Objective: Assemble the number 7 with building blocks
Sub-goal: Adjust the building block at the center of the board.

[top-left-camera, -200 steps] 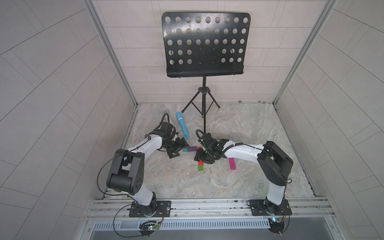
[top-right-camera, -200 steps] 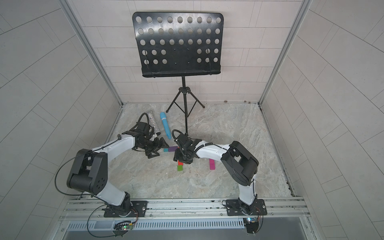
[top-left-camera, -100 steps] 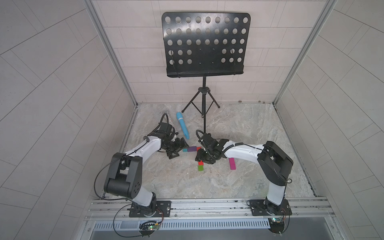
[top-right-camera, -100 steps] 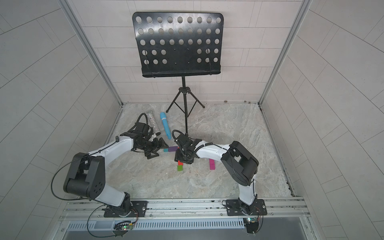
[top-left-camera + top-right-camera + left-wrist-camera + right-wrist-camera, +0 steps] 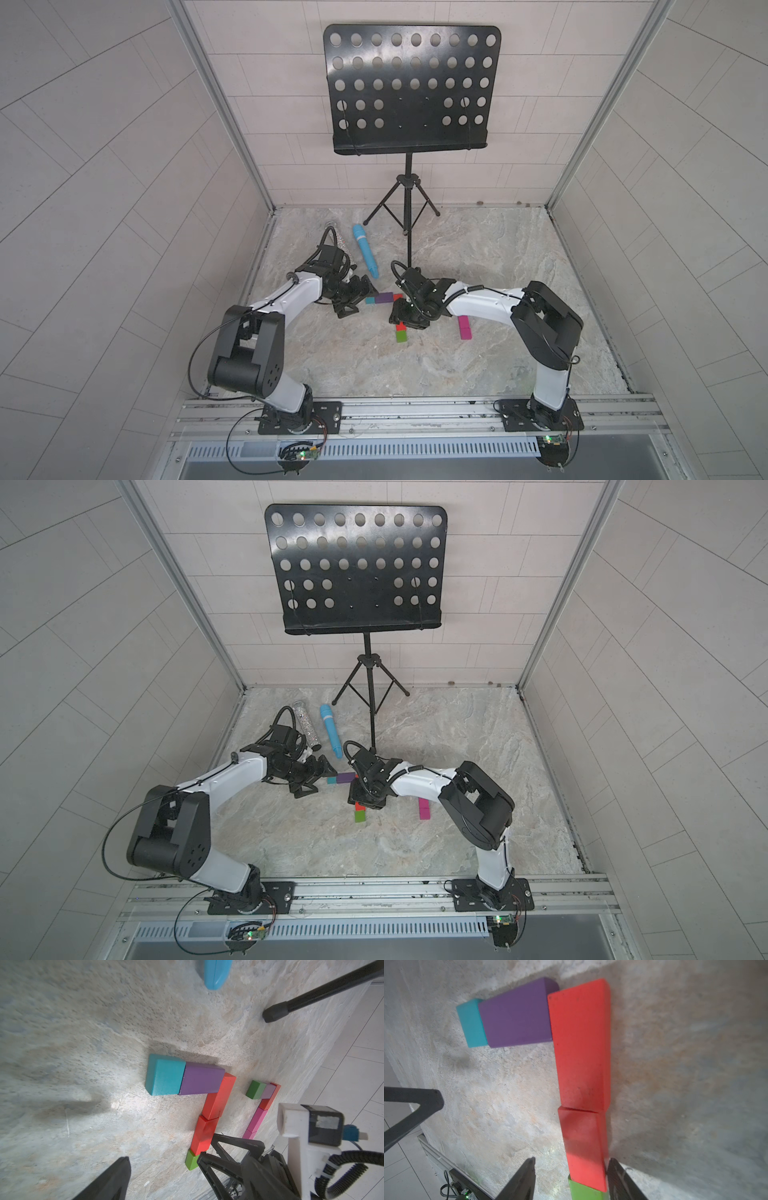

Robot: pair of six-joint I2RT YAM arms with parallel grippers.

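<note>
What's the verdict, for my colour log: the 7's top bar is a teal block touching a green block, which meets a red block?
No: the right wrist view shows a purple block, not green, between the teal block and red block.

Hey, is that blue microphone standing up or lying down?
Lying down. In both top views the blue microphone rests lengthwise on the stone surface, its whole length along it.

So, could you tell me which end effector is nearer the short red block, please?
Right. The right end effector straddles the short red block, a finger each side; the left end effector sits beyond the teal block.
</note>
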